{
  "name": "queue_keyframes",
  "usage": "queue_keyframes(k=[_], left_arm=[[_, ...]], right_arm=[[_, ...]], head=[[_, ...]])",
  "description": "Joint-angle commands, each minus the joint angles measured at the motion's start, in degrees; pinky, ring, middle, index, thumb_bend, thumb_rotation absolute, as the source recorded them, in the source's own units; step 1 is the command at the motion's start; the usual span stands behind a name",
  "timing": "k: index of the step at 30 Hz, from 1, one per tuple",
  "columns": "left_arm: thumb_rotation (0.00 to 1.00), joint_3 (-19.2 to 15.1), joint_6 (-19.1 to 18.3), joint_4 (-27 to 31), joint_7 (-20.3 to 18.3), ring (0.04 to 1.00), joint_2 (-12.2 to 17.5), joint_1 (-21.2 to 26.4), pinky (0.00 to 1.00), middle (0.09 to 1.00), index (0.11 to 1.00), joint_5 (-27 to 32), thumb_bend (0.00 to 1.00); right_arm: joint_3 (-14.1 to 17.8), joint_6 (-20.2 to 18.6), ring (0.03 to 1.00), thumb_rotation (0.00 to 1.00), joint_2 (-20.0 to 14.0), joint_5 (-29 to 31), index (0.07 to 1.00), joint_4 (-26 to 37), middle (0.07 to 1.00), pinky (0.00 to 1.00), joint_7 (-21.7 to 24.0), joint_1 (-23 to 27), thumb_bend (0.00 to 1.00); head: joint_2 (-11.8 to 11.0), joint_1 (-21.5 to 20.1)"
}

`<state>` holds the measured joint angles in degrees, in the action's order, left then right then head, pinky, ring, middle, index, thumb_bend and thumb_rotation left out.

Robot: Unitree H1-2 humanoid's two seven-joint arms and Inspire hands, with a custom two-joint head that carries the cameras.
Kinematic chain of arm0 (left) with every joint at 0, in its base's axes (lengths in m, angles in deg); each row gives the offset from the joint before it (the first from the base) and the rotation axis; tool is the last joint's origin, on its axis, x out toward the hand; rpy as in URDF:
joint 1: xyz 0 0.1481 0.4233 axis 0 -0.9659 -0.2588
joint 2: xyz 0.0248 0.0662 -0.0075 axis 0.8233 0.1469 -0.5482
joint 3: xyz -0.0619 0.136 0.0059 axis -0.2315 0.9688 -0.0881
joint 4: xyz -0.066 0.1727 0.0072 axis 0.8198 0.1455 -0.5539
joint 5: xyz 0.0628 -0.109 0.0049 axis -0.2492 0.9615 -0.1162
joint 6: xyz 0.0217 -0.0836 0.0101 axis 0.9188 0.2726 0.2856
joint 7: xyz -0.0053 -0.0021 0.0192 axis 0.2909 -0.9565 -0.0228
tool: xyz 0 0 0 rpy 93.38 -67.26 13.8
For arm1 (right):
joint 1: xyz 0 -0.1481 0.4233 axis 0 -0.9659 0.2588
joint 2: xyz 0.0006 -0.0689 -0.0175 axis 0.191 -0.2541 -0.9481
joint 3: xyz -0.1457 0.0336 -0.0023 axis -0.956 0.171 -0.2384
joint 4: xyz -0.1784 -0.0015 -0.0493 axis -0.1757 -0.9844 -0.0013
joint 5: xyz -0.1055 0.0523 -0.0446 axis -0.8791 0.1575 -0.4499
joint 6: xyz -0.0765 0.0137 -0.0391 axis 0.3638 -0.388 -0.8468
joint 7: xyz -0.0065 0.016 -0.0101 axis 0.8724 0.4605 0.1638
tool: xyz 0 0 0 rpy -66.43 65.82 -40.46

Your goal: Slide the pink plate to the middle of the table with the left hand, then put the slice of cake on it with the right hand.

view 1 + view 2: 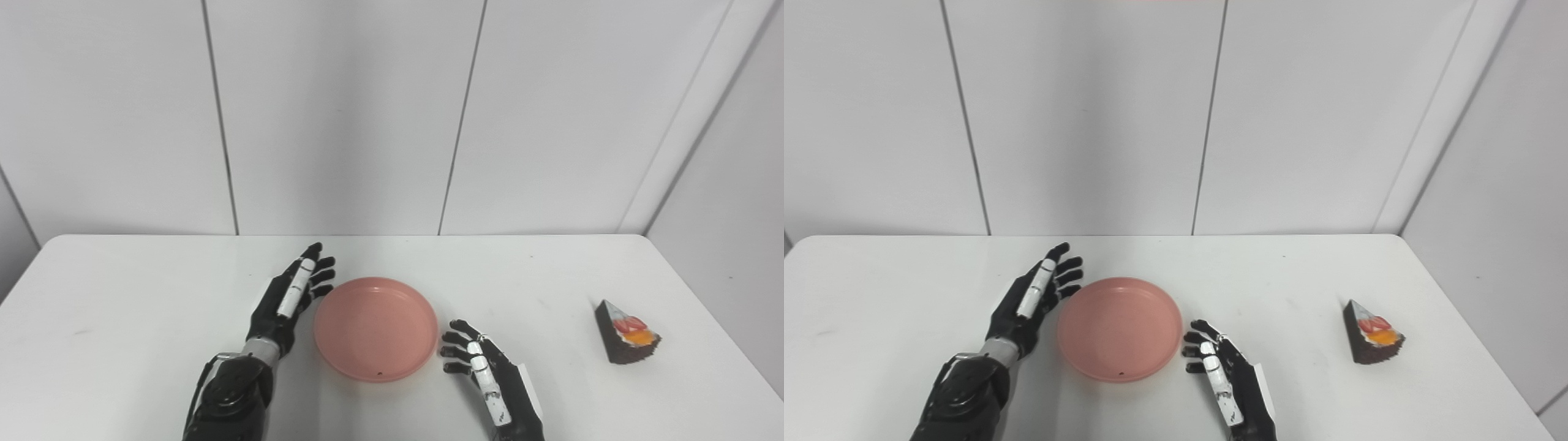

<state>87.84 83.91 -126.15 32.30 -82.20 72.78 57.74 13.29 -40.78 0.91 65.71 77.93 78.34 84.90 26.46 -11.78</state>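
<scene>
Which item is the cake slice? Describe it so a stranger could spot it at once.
Start at the white table and look to its right side, well beyond the pink plate and the right hand. The slice of cake sits there alone, a dark chocolate wedge topped with red and orange fruit, the only dark, pointed thing on the table.

Bright, even light; soft shadows, sharp focus.
</scene>
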Motion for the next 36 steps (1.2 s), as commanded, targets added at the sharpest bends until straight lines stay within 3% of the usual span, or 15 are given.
queue_keyframes(k=[1,3,4,8,12,19,21,24,29,31,36], left_arm=[[0.82,0.0,-1.9,-1.6,-0.3,0.833,-0.2,-0.9,0.79,0.832,0.888,0.3,0.64],[0.83,0.5,-1.8,-1.7,-0.8,0.834,-0.1,-0.9,0.79,0.834,0.891,-0.1,0.63],[0.83,0.7,-1.7,-1.8,-0.9,0.83,-0.1,-0.8,0.79,0.83,0.892,-0.3,0.62],[0.83,0.9,-2.0,-1.9,-1.3,0.828,0.0,-0.7,0.78,0.835,0.896,-0.2,0.61],[0.83,1.3,-1.8,-1.8,-1.3,0.828,0.1,-0.8,0.77,0.841,0.886,-0.6,0.61],[0.82,1.7,-0.7,-3.1,-1.3,0.833,-0.2,-0.6,0.76,0.84,0.883,-0.6,0.62],[0.81,1.6,-0.3,-3.8,-1.4,0.834,-0.3,-0.4,0.76,0.836,0.882,-0.5,0.61],[0.81,1.7,0.2,-4.4,-1.4,0.83,-0.4,-0.2,0.76,0.832,0.88,-0.5,0.61],[0.8,1.4,0.5,-4.7,-1.6,0.831,-0.6,-0.3,0.77,0.824,0.867,0.0,0.62],[0.8,1.3,0.3,-4.6,-1.6,0.836,-0.8,-0.4,0.77,0.825,0.854,0.1,0.63],[0.8,1.4,-0.4,-4.5,-1.5,0.842,-0.9,-0.5,0.79,0.833,0.853,-0.1,0.62]], right_arm=[[1.6,5.6,0.746,0.92,-1.7,-1.2,0.803,2.0,0.793,0.67,-2.0,1.9,0.73],[3.7,9.3,0.748,0.93,-3.3,-2.4,0.804,-0.2,0.795,0.68,-3.9,3.1,0.76],[4.6,9.3,0.737,0.93,-3.7,-3.4,0.803,1.5,0.797,0.67,-4.6,3.6,0.74],[6.6,5.8,0.714,0.87,-4.3,-8.7,0.795,8.1,0.782,0.62,-6.9,4.1,0.73],[7.5,3.5,0.705,0.96,-5.7,-15.7,0.801,12.7,0.782,0.58,-8.2,4.4,0.72],[10.3,-4.4,0.744,1.0,-11.6,-26.5,0.803,21.6,0.807,0.6,-4.9,5.0,0.68],[11.1,-7.9,0.758,0.95,-13.9,-30.3,0.801,22.9,0.815,0.64,-3.4,5.4,0.65],[12.4,-13.5,0.772,0.87,-17.5,-35.3,0.785,23.2,0.816,0.66,-0.7,6.4,0.72],[12.4,-18.7,0.76,0.7,-21.3,-41.5,0.775,20.1,0.802,0.62,0.9,7.8,0.79],[11.9,-20.0,0.709,0.59,-22.2,-43.2,0.764,19.0,0.773,0.57,1.2,8.1,0.83],[10.5,-26.5,0.719,0.58,-23.8,-47.7,0.773,18.4,0.785,0.58,6.9,8.5,0.84]], head=[[-0.1,-0.6],[-0.2,-1.4],[-0.3,-2.1],[-0.5,-2.9],[-0.8,-3.0],[-1.7,-2.8],[-2.0,-2.7],[-2.3,-2.5],[-2.3,-2.1],[-2.3,-1.9],[-2.1,-1.7]])
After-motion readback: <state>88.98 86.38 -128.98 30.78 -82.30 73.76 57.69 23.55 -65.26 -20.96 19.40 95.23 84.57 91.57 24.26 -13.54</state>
